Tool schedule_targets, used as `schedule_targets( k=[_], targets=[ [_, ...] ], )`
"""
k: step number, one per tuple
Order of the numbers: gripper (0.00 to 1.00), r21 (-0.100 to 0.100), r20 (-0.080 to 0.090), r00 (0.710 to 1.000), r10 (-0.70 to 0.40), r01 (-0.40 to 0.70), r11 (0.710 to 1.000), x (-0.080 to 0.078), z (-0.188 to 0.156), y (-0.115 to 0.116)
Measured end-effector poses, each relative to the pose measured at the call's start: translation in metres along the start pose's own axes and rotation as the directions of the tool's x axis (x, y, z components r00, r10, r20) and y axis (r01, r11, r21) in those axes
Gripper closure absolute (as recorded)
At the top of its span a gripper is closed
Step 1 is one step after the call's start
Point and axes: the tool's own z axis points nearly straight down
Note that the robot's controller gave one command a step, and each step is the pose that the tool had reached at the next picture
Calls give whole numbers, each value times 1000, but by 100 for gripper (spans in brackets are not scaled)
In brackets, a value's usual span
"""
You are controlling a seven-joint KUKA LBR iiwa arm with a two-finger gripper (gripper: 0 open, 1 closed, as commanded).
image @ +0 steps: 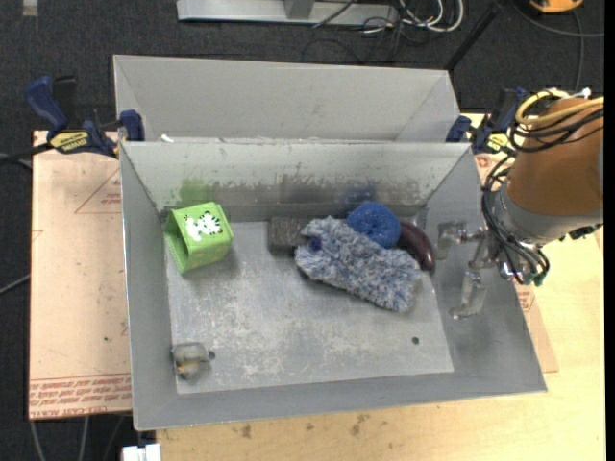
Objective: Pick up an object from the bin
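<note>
pincer [468, 291] hangs beside the right bin wall [490, 349], grip state impossible to tell; it could scrape that wall or snag the fuzzy cloth [360, 262] nearby.

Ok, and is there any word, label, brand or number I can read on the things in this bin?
Nothing here reads as text.
Green box, back left of the bin: white panel with dark marks on its top face, too blurred to read.
Blue-grey fuzzy cloth, blue spongy ball, grey block, small greyish thing in the near left corner: no text seen.
</note>
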Motion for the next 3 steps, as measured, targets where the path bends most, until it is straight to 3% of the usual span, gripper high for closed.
schedule_targets(
  k=[1, 2, 3],
  targets=[
    [0, 2, 8, 1000, 8, -8, 1000, -9, 48, 17],
    [0, 0, -5, 992, 126, -126, 992, -15, 72, 58],
    [0, -2, 1, 997, 81, -81, 997, -36, 70, 77]
  ],
)
